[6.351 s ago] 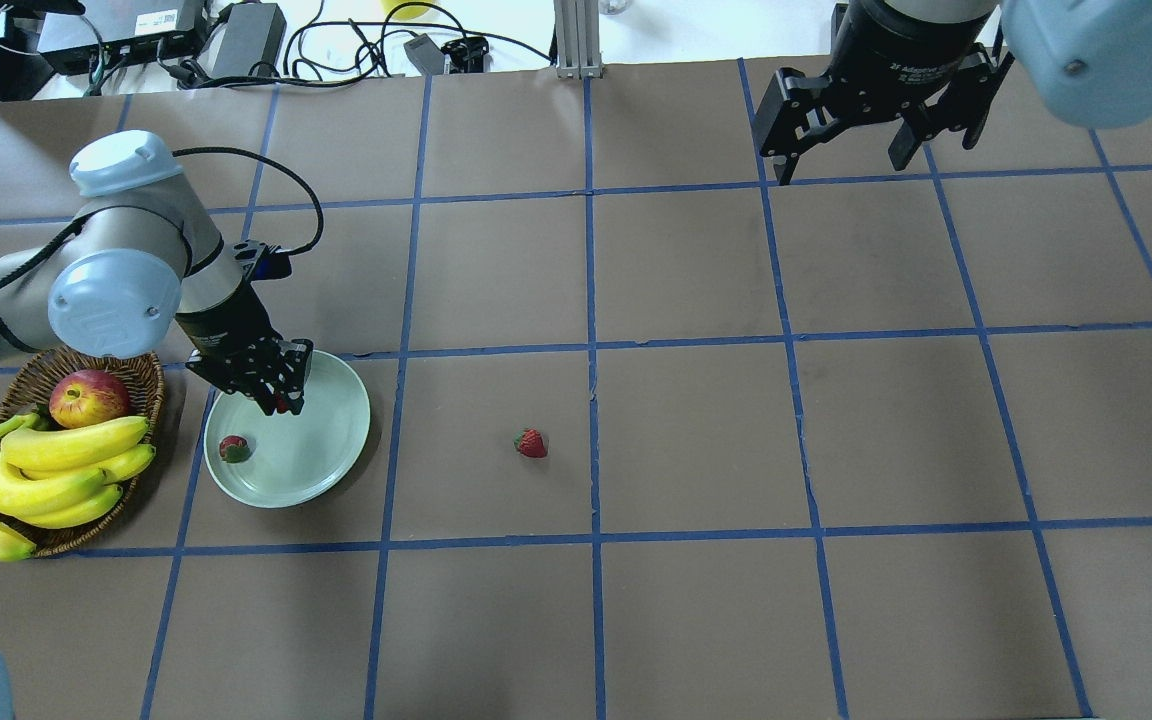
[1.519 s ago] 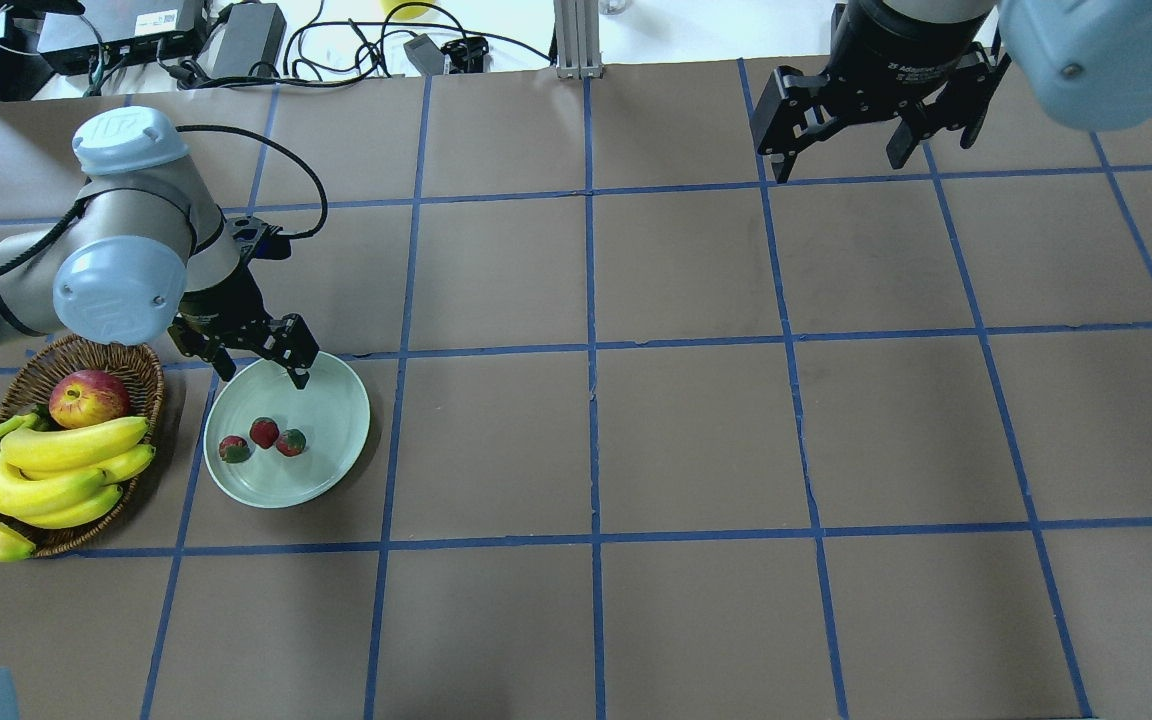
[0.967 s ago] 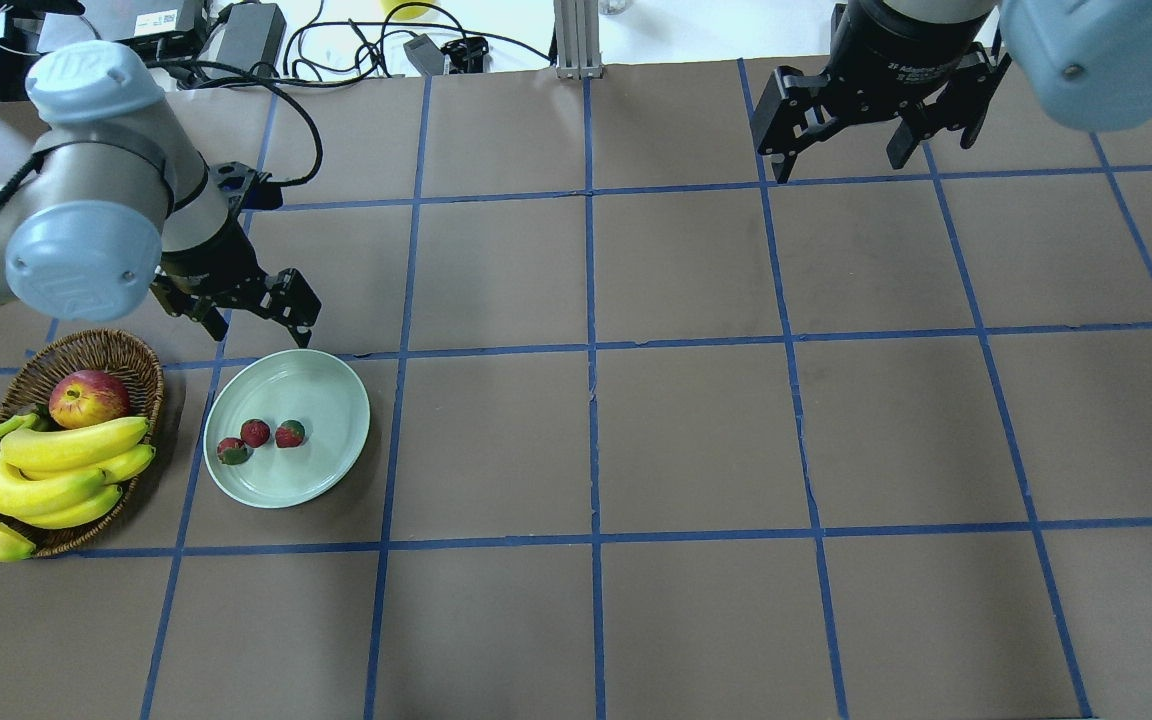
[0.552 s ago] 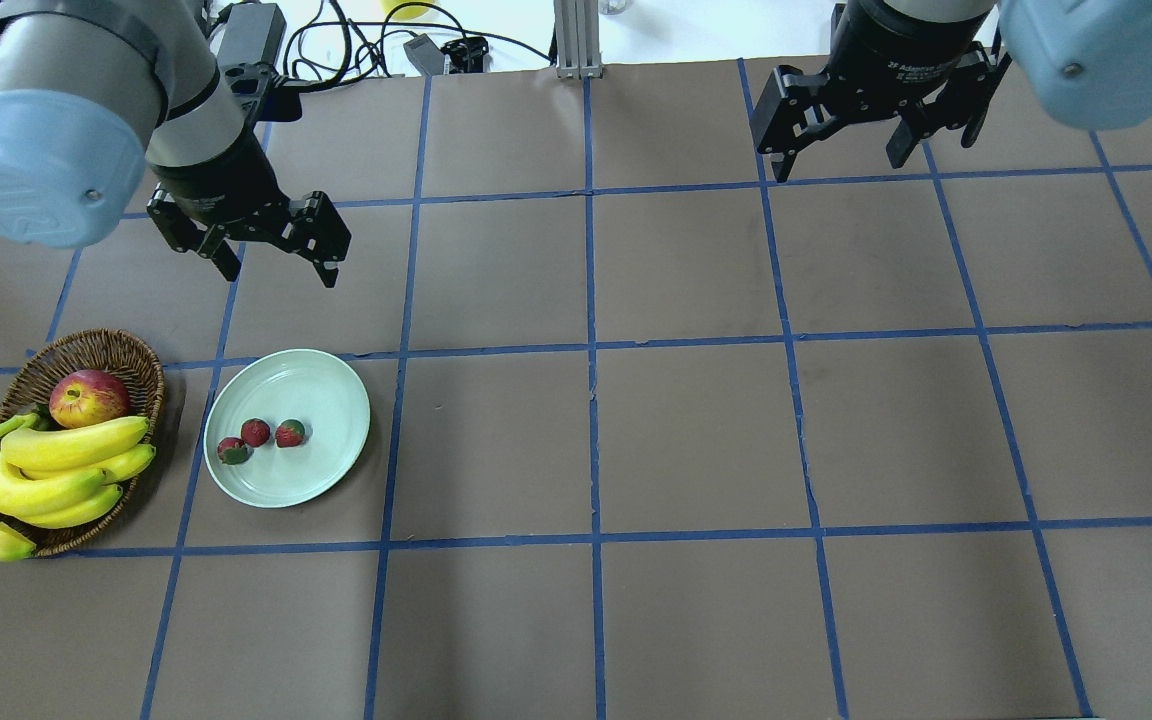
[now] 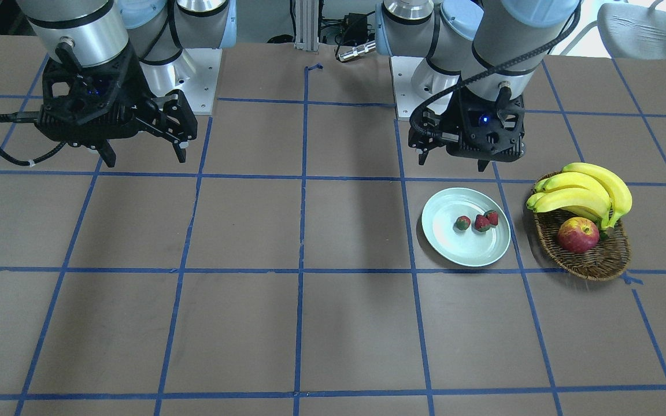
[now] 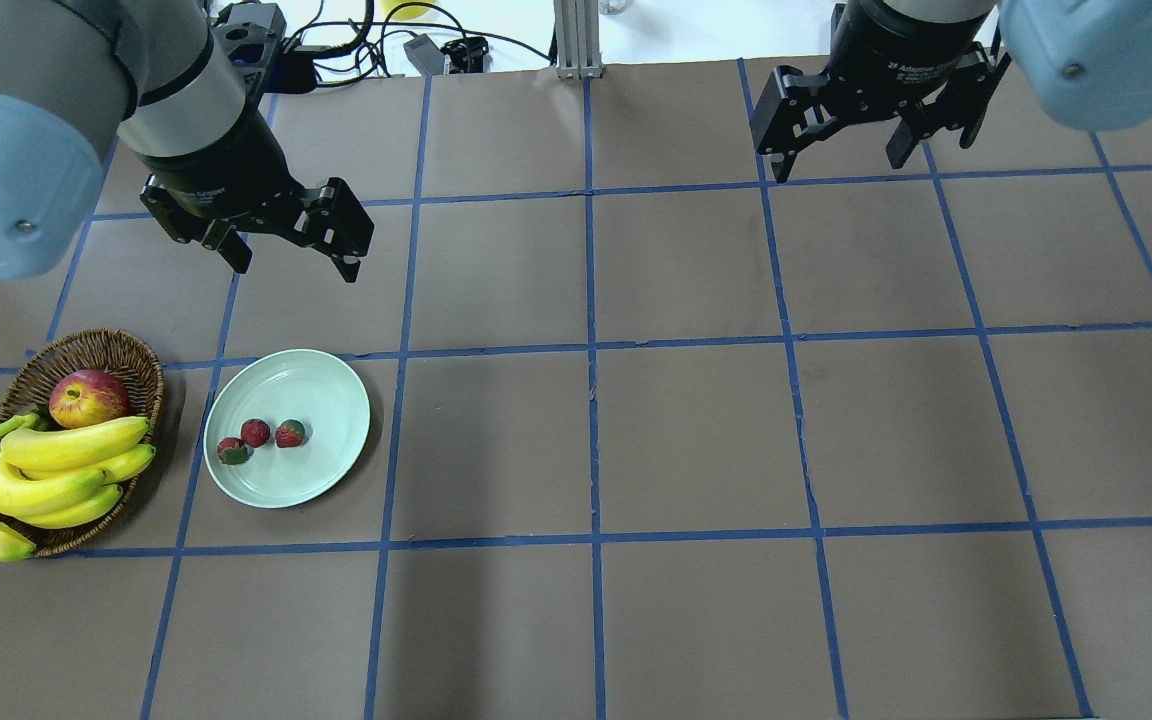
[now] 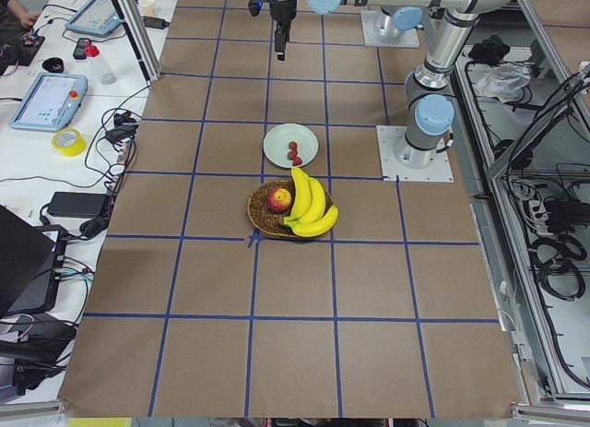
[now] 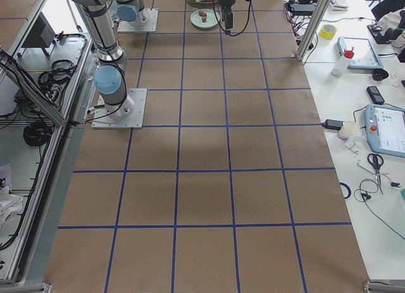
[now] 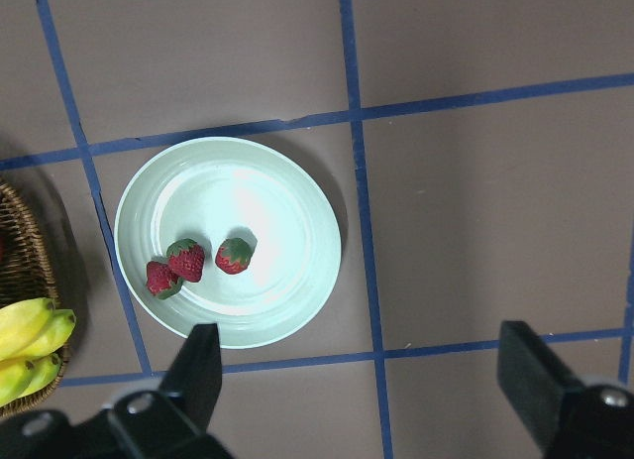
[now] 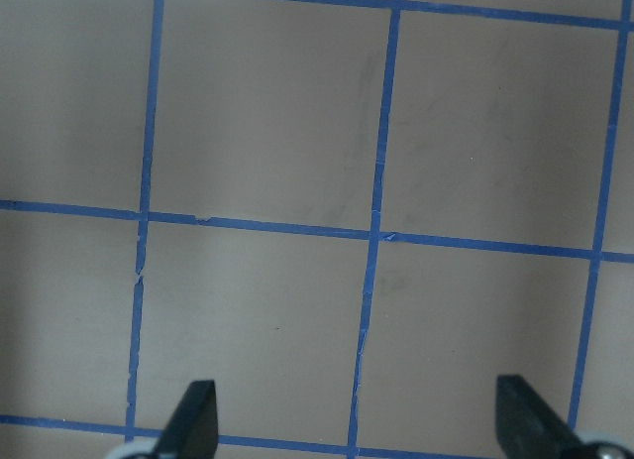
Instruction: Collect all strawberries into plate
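Three strawberries [image 6: 255,432] lie close together on the pale mint-green plate [image 6: 336,380] at the table's left. They also show in the front view [image 5: 481,223] and in the left wrist view [image 9: 186,260], on the plate [image 9: 248,191]. My left gripper [image 6: 294,268] is open and empty, raised well above the table, beyond the plate's far edge. My right gripper [image 6: 841,168] is open and empty, high over the far right of the table, with only bare table under it in the right wrist view [image 10: 359,424].
A brown wicker basket [image 6: 86,350] with a red-yellow apple [image 6: 88,397] and a bunch of bananas [image 6: 46,470] stands just left of the plate. Cables and boxes lie beyond the table's far edge. Blue tape lines divide the brown table.
The strawberry that lay mid-table now lies in the plate with the other two. My left gripper has opened, risen and drawn back from the plate toward the far side. The right arm has not moved.
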